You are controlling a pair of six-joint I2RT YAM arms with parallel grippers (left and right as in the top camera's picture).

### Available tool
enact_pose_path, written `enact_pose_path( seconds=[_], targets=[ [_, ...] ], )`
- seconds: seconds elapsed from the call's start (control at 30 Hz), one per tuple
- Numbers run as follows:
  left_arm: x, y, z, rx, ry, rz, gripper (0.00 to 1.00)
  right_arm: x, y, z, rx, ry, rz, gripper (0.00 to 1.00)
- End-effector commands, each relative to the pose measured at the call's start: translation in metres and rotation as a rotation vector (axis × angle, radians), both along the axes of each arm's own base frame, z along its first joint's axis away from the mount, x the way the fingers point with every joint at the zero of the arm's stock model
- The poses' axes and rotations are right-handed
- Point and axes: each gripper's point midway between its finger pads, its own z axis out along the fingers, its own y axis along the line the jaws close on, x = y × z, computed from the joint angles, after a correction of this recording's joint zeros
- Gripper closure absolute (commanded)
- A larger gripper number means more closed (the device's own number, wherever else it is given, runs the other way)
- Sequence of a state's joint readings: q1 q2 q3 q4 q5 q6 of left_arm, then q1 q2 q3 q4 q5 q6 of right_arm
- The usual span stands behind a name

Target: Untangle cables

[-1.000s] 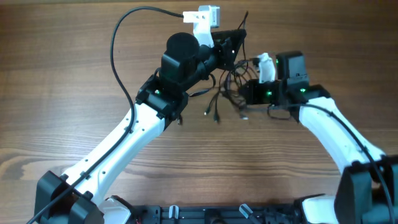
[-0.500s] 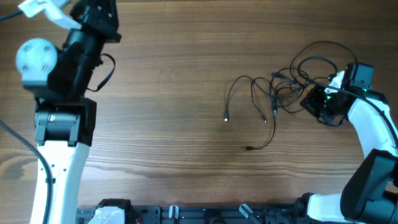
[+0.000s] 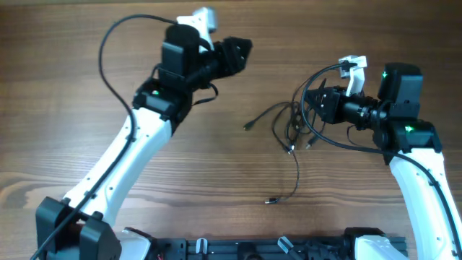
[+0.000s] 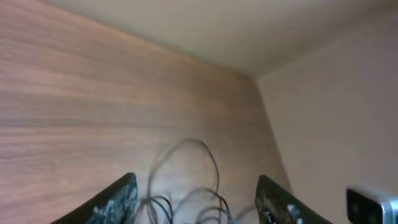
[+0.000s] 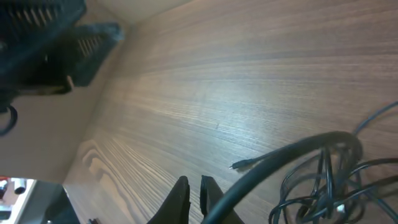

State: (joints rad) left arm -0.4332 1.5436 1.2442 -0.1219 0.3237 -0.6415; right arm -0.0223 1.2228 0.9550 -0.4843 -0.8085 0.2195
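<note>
Though apart, 2 end effectors: L (image 4: 198, 200) open, empty; R (image 5: 194, 190) near-shut; 1 cable bundle (image 3: 292, 123).

Half a second ago the left gripper (image 3: 242, 52) is at the 10 o'clock corner of the table (image 3: 216, 173). Now it sits near 12 o'clock, pointing toward 3 o'clock. The right gripper (image 3: 319, 105) has come in from the 3 o'clock edge toward the middle. The cables (image 3: 292, 124) have shifted with it. One plug end (image 3: 271, 201) now rests farther toward 6 o'clock. A second ago both grippers met at the bundle; now they are well apart.
</note>
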Motion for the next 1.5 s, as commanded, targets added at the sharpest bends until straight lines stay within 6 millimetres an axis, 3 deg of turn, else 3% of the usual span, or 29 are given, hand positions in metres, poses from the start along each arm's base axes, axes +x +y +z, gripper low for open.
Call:
enact_pose_path(
  seconds=[0.0, 0.07, 0.13, 0.17, 0.27, 0.33, 0.4, 0.47, 0.53, 0.57, 0.63, 0.7, 0.73, 0.8, 0.83, 0.87, 1.0, 1.13, 1.23, 1.37, 1.47],
  targets=[
    [-0.017, -0.032, -0.014, 0.017, 0.023, -0.083, 0.33, 0.004, 0.003, 0.011, 0.055, 0.007, -0.026, 0.71],
    [-0.022, -0.042, -0.02, 0.023, 0.036, -0.106, 0.26, 0.019, -0.008, 0.011, 0.081, 0.054, -0.162, 0.44],
    [-0.024, -0.046, -0.028, 0.032, 0.054, -0.115, 0.1, 0.036, -0.047, -0.016, 0.011, 0.175, -0.463, 0.25],
    [-0.025, -0.045, -0.031, 0.039, 0.068, -0.115, 0.04, 0.03, -0.073, -0.046, -0.076, 0.293, -0.626, 0.12],
    [-0.033, -0.049, -0.038, 0.056, 0.096, -0.131, 0.0, 0.016, -0.078, -0.067, -0.135, 0.384, -0.643, 0.09],
    [-0.041, -0.057, -0.041, 0.063, 0.107, -0.152, 0.0, 0.001, -0.096, -0.082, -0.234, 0.445, -0.718, 0.01],
    [-0.048, -0.067, -0.045, 0.07, 0.114, -0.178, 0.0, -0.007, -0.111, -0.089, -0.301, 0.47, -0.765, 0.01],
    [-0.055, -0.077, -0.054, 0.084, 0.127, -0.198, 0.0, -0.006, -0.099, -0.085, -0.292, 0.444, -0.665, 0.07],
    [-0.06, -0.088, -0.066, 0.097, 0.144, -0.222, 0.0, -0.01, -0.106, -0.088, -0.323, 0.46, -0.693, 0.06],
    [-0.062, -0.096, -0.075, 0.104, 0.152, -0.238, 0.01, -0.02, -0.127, -0.092, -0.37, 0.516, -0.818, 0.0],
    [-0.061, -0.099, -0.087, 0.134, 0.16, -0.221, 0.02, -0.031, -0.148, -0.089, -0.413, 0.554, -0.9, 0.0],
    [-0.054, -0.095, -0.1, 0.179, 0.164, -0.17, 0.02, -0.026, -0.136, -0.085, -0.413, 0.506, -0.75, 0.01],
    [-0.051, -0.093, -0.106, 0.19, 0.167, -0.156, 0.02, -0.023, -0.118, -0.083, -0.38, 0.477, -0.618, 0.08],
    [-0.049, -0.093, -0.114, 0.205, 0.176, -0.147, 0.02, -0.026, -0.113, -0.084, -0.367, 0.489, -0.595, 0.21],
    [-0.05, -0.093, -0.116, 0.208, 0.182, -0.147, 0.01, -0.031, -0.123, -0.088, -0.372, 0.541, -0.69, 0.42],
    [-0.05, -0.092, -0.118, 0.213, 0.188, -0.147, 0.01, -0.038, -0.133, -0.092, -0.346, 0.612, -0.829, 0.46],
    [-0.041, -0.078, -0.124, 0.272, 0.177, -0.063, 0.0, -0.039, -0.15, -0.101, -0.17, 0.729, -1.197, 0.4],
    [-0.026, -0.06, -0.125, 0.371, 0.104, -0.008, 0.0, -0.031, -0.152, -0.119, -0.141, 0.771, -1.252, 0.46],
    [-0.017, -0.039, -0.132, 0.408, 0.124, 0.015, 0.0, -0.011, -0.141, -0.135, -0.139, 0.768, -1.141, 0.55],
    [0.004, 0.001, -0.136, 0.416, 0.163, 0.103, 0.0, 0.026, -0.084, -0.131, -0.099, 0.592, -0.597, 0.55],
    [0.008, 0.008, -0.136, 0.414, 0.167, 0.12, 0.0, 0.027, -0.084, -0.133, -0.197, 0.502, -0.48, 0.55]
  ],
)
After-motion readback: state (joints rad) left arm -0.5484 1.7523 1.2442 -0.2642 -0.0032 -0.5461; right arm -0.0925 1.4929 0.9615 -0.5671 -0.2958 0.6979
